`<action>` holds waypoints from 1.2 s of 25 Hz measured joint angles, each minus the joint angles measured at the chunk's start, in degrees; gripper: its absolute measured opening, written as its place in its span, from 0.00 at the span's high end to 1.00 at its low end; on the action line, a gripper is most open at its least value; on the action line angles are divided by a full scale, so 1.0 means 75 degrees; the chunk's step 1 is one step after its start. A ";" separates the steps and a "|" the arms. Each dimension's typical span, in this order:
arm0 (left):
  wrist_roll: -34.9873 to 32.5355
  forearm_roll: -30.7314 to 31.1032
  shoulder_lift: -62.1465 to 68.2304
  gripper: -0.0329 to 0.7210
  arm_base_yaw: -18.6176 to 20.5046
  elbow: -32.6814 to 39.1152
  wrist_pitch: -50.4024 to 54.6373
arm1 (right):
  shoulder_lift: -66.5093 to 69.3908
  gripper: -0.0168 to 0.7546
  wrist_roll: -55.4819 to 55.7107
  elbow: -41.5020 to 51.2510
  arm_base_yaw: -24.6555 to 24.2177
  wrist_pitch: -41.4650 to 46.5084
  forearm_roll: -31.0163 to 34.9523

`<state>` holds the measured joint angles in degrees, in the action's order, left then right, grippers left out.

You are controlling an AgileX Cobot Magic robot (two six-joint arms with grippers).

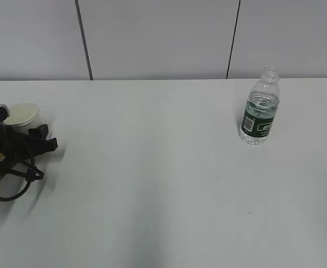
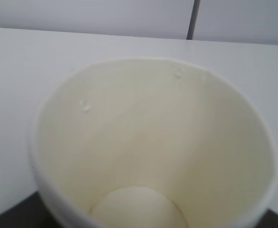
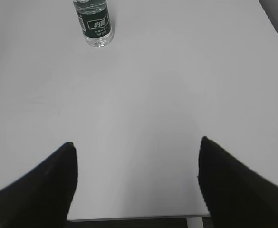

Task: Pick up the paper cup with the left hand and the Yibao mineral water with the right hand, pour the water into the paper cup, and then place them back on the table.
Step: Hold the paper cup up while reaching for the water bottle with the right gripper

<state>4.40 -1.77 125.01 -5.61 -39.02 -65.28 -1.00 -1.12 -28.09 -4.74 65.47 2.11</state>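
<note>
The paper cup (image 1: 24, 114) stands on the white table (image 1: 163, 184) at the far left. My left gripper (image 1: 40, 137) is right at it, one black finger (image 1: 47, 143) showing beside the cup's right side. In the left wrist view the cup (image 2: 153, 142) fills the frame, empty, with a few droplets on its inner wall, and it hides the jaws, so a grip cannot be made out. The Yibao mineral water (image 1: 259, 111) stands upright and uncapped at the back right. My right gripper (image 3: 137, 142) hangs open over the table's front edge, far from the bottle (image 3: 94, 23).
A grey panelled wall (image 1: 163, 39) runs behind the table's far edge. The table's near edge (image 3: 129, 219) lies just under the right gripper. The left arm's cables (image 1: 18, 173) loop over the table at the left.
</note>
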 joint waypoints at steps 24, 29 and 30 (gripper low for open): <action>0.0047 0.2139 -0.0830 0.42 -0.0993 0.0000 0.0014 | 0.0000 0.22 0.0000 0.0000 0.0000 0.0000 0.0059; 0.0462 0.2388 -0.1204 0.42 -0.1784 0.0000 0.0004 | 0.0000 0.22 0.0000 0.0000 0.0000 0.0000 0.0211; 0.0490 0.2396 -0.1239 0.42 -0.1917 0.0007 0.0019 | 0.0000 0.22 0.0000 0.0000 0.0000 -0.0014 0.0250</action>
<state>8.07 16.20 115.72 -19.98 -38.96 -65.14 -1.00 -1.12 -28.09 -4.74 65.37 3.98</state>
